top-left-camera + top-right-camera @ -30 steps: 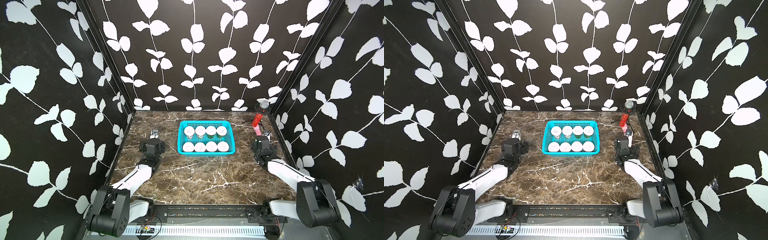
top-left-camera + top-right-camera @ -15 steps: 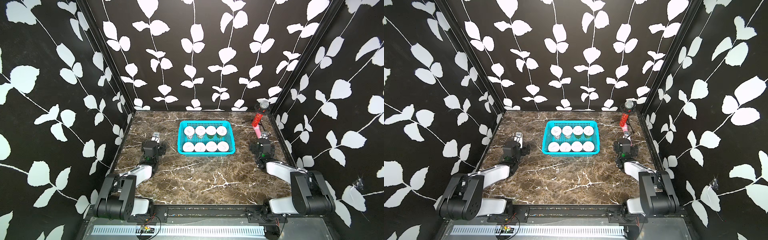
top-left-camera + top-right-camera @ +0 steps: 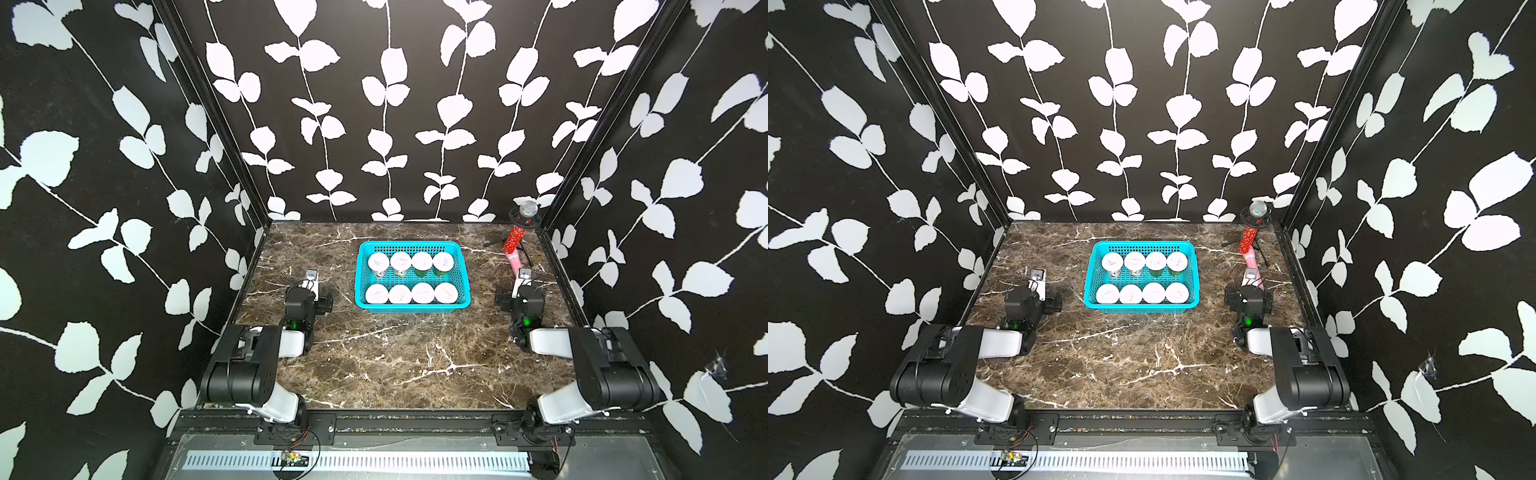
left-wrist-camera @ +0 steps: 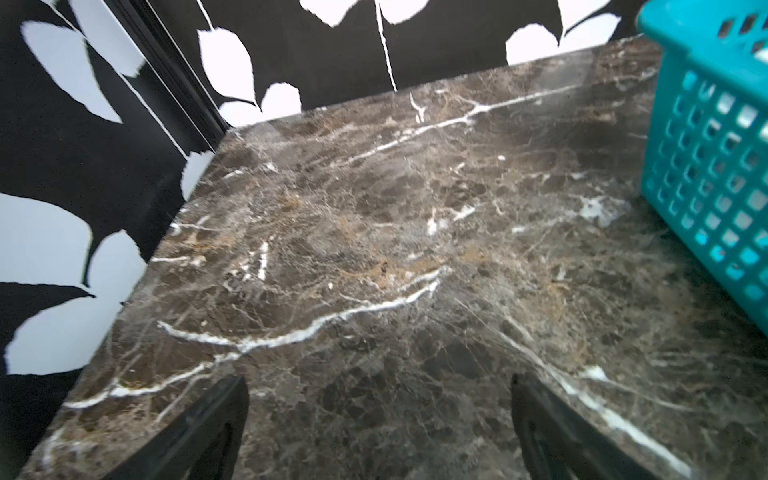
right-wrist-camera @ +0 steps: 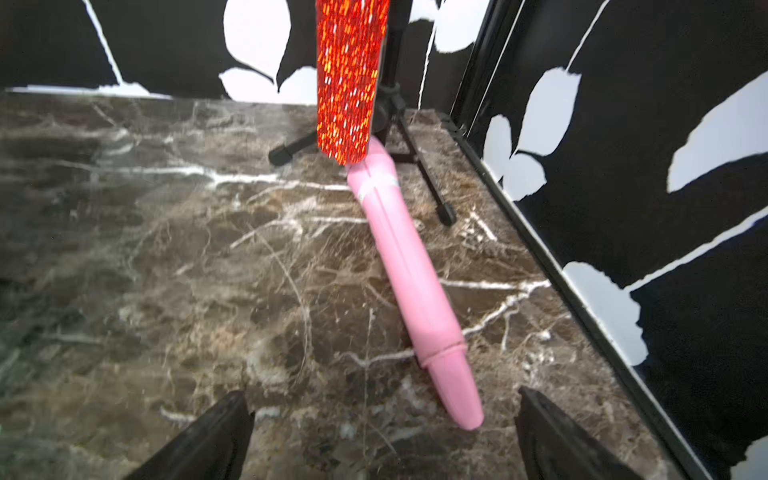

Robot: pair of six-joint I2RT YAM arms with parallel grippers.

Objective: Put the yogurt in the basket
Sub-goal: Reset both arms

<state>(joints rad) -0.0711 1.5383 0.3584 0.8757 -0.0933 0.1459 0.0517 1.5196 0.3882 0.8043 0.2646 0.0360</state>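
Folded back toward the lower corners with left gripper (image 4: 377,380) and right gripper (image 5: 383,392) gaping empty, leaving all eight yogurt (image 3: 422,293) inside basket (image 3: 413,308) at mid-frame, so seemingly done.

jaws apart, empty | pink rod (image 5: 415,286) slanting over marble table (image 5: 166,249) | black tripod (image 5: 446,215) behind
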